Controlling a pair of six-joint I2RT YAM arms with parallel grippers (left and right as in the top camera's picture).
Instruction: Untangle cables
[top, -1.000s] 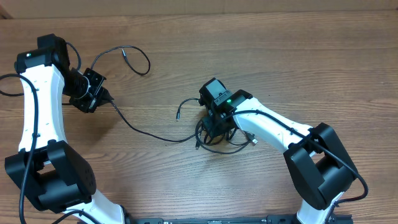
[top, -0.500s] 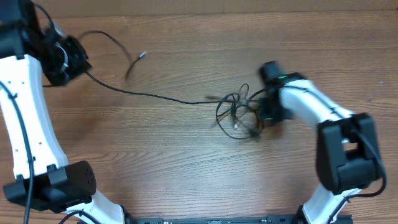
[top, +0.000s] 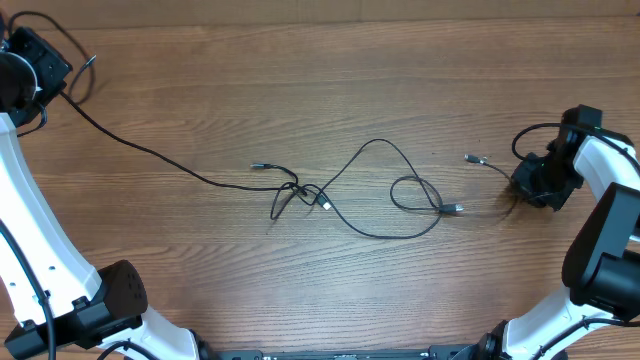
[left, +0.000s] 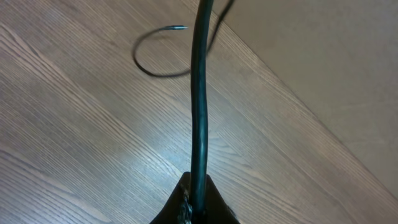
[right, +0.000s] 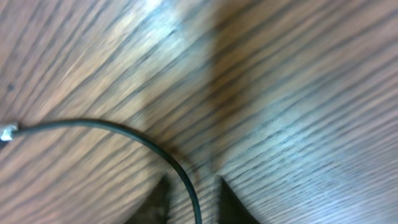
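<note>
The left tool (left: 196, 202) is pinched shut on one of the cables (left: 198, 93), a thin, smooth black cord rising straight from its tips toward 12 o'clock in its wrist view, with a loose curl and plug tip (left: 179, 28) lying beyond on the counter (top: 320, 80). At the right tool (right: 194, 202) a cord runs between two dark tips set narrowly apart. The view is blurred and I cannot tell whether they clamp it. Seen from overhead, the cables lie slack across the matte, striped woodgrain, their long axis running roughly 10 to 3 o'clock between the two tools. A small knot (top: 300, 192) sits mid-counter, at about 4 o'clock from the left tool and 9 o'clock from the right. The right arm looks somewhat nearer to it, and nearer again to a plug (top: 452, 209) at a small loop. Any further pull probably turns on that knot.
</note>
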